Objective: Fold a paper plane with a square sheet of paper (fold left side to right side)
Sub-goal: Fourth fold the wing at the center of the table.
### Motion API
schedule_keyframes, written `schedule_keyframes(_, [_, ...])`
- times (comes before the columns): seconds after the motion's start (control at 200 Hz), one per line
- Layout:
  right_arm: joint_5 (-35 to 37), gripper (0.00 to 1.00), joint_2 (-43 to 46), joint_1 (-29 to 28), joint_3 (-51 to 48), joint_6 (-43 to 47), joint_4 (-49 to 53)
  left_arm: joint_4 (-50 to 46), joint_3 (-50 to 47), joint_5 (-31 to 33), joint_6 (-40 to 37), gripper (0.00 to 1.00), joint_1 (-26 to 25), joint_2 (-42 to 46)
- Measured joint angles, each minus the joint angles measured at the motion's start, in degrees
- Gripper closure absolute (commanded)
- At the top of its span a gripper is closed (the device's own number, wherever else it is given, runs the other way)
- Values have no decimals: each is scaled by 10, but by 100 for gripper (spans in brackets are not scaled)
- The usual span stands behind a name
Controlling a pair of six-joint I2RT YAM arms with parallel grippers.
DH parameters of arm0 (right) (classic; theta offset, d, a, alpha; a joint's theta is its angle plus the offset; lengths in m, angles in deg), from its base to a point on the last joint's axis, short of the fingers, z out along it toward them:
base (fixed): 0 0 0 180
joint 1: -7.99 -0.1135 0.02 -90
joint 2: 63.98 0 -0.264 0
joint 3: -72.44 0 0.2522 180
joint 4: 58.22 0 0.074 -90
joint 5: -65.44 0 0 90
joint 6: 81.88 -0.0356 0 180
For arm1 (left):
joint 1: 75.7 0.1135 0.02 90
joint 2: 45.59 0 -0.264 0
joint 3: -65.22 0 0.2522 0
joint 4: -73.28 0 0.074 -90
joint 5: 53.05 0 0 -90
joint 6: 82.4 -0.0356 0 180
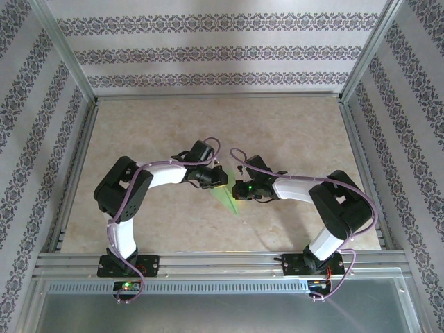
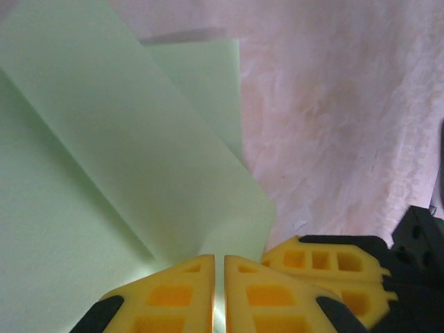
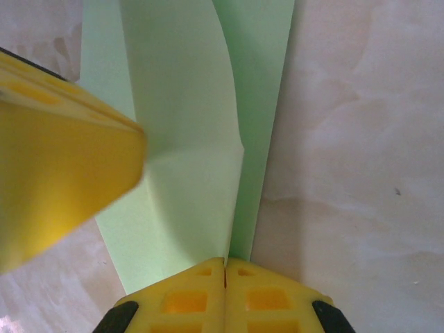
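Observation:
The light-green square sheet of paper, folded into a narrow pointed shape, lies mid-table between both grippers with its tip toward the near side. My left gripper is at its far-left end. In the left wrist view the yellow fingers stand almost together, and the raised paper flap runs into the thin gap of the left gripper. My right gripper is shut on the edge of an upright fold of the paper. From above, the right gripper sits at the paper's right side.
The two grippers are nearly touching: the left one's yellow finger crowds the right wrist view. The beige marbled table is bounded by aluminium rails and patterned walls.

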Motion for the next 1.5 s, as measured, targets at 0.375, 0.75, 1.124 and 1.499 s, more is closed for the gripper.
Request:
schedule_keyframes(0.375, [6, 100, -2, -3, 7, 9, 12, -5, 12, 8, -7, 88, 0, -19])
schedule_keyframes(0.75, [6, 100, -4, -3, 13, 11, 21, -12, 23, 19, -12, 88, 0, -34])
schedule_keyframes(1.124, [3, 85, -5, 0, 29, 8, 46, -17, 26, 19, -22, 88, 0, -36])
schedule_keyframes(1.499, [-23, 75, 76, 37, 32, -4, 96, -19, 27, 19, -22, 89, 0, -36])
